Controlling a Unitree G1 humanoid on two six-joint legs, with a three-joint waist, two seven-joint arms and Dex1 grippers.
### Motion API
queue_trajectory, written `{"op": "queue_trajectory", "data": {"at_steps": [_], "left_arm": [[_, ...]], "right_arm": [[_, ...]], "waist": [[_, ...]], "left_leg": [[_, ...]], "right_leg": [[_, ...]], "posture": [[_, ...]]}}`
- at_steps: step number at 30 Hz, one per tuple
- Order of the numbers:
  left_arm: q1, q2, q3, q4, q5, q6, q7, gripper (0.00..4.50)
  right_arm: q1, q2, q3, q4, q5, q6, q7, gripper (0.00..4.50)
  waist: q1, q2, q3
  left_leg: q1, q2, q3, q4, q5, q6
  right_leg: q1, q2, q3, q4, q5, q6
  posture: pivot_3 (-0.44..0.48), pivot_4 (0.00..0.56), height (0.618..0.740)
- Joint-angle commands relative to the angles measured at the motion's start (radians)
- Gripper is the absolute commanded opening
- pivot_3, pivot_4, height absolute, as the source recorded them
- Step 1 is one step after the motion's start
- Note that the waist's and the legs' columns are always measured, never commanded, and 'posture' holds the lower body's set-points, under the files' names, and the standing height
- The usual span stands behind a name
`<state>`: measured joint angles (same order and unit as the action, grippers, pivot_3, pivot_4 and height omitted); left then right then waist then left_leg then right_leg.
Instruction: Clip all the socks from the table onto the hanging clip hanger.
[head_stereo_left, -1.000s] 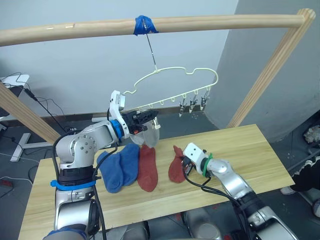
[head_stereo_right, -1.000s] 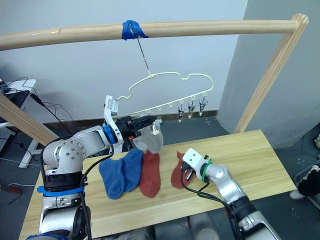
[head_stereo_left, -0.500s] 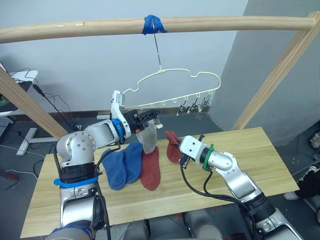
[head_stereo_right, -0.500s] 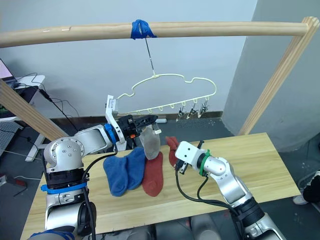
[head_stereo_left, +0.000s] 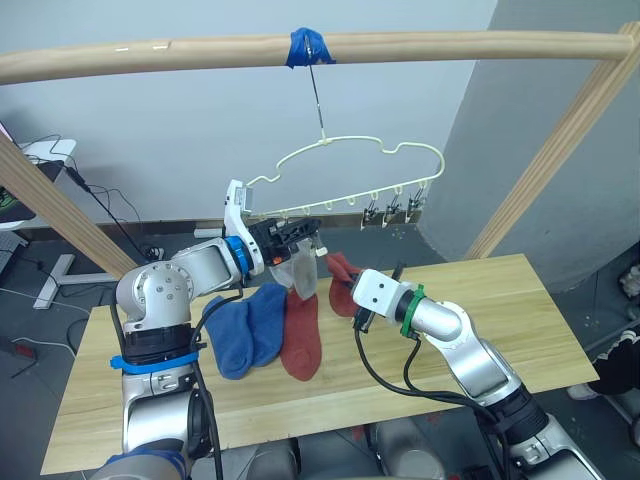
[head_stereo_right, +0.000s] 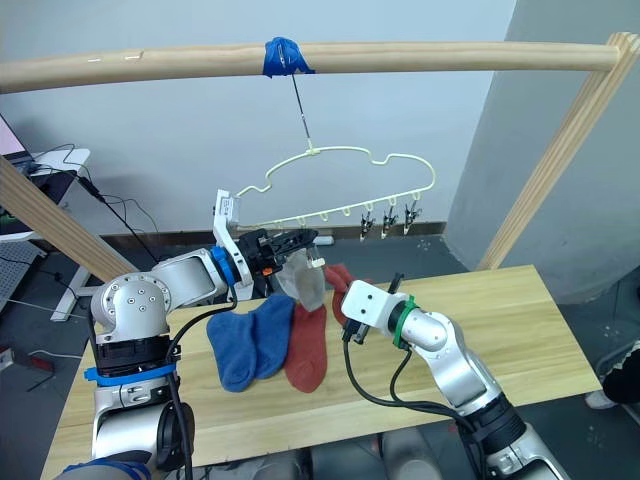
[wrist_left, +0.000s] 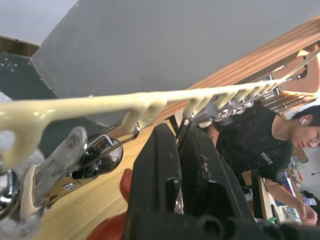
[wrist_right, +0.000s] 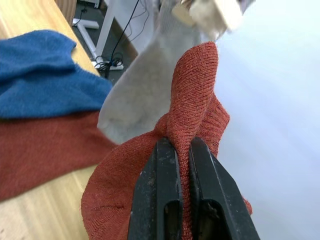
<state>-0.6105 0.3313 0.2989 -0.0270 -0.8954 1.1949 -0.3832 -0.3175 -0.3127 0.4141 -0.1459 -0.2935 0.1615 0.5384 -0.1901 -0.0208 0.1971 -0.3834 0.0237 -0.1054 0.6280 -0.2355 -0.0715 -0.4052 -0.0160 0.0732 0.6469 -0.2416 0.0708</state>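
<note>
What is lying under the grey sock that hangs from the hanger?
Below the grey sock lie a rust-red sock and two blue socks on the table. Whatever is beneath those socks is covered.

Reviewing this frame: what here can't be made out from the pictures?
- Left hand: whether its fingers actually pinch a clip of the hanger; left wrist view, the fingers themselves block the contact.
- Grey sock: which clip holds it; head views, the left hand covers its top.
- Red sock in the right hand: its lower part; right wrist view, cut off by the edge.
</note>
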Motion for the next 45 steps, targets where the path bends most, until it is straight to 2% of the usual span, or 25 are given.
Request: {"op": "queue_trajectory", "data": {"at_steps": [1, 14, 45], "left_arm": [[0.000, 0.004, -0.012, 0.019, 0.010, 0.009, 0.009, 0.00], [-0.009, 0.001, -0.014, 0.027, 0.014, -0.005, 0.012, 0.00], [-0.011, 0.008, -0.052, 0.039, 0.038, -0.046, -0.012, 0.00]], "right_arm": [[-0.021, -0.012, 0.001, -0.074, -0.017, -0.022, 0.009, 0.04], [-0.016, -0.031, 0.038, -0.089, -0.061, -0.038, 0.029, 0.04], [-0.057, 0.009, 0.006, -0.117, -0.029, 0.008, 0.021, 0.04]], "waist": [[0.000, 0.000, 0.001], [0.000, -0.002, 0.006], [-0.001, -0.002, 0.006]], "left_leg": [[0.000, 0.000, 0.000, 0.000, 0.000, 0.000], [0.000, 0.000, 0.000, 0.000, 0.000, 0.000], [0.000, 0.000, 0.000, 0.000, 0.000, 0.000]], "right_leg": [[0.000, 0.000, 0.000, 0.000, 0.000, 0.000], [0.000, 0.000, 0.000, 0.000, 0.000, 0.000], [0.000, 0.000, 0.000, -0.001, 0.000, 0.000]], "posture": [[-0.201, 0.203, 0.740], [-0.203, 0.198, 0.740], [-0.214, 0.191, 0.740]]}}
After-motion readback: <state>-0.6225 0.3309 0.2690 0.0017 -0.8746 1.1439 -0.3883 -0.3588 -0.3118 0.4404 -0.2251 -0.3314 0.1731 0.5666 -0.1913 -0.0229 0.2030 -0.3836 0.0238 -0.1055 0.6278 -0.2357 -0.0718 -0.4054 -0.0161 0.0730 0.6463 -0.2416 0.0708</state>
